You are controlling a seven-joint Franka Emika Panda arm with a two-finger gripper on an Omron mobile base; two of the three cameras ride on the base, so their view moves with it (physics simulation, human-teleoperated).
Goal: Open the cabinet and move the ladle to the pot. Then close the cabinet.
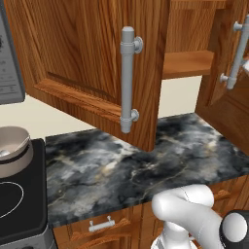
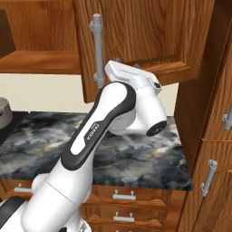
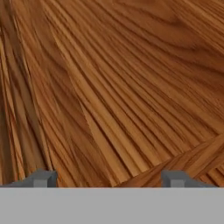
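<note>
Both doors of the cabinet stand open: the left door (image 1: 87, 53) with its grey bar handle (image 1: 127, 78), and the right door (image 2: 145, 31) with its handle (image 2: 96, 50). The bare inner shelf (image 1: 187, 63) shows between them. My gripper (image 3: 108, 178) is open and close against reddish wood grain, with nothing between its fingertips (image 3: 41, 178). In the right base view my white wrist (image 2: 133, 77) sits at the right door's lower edge. The pot (image 1: 12, 148) stands on the stove at far left with a pale curved shape inside. I cannot tell whether that shape is the ladle.
A dark marbled counter (image 1: 146, 160) runs under the cabinet, with drawers (image 2: 122, 195) below it. A black stove top (image 1: 19, 204) lies at the left. A tall wooden cabinet (image 2: 208, 149) closes off the right side.
</note>
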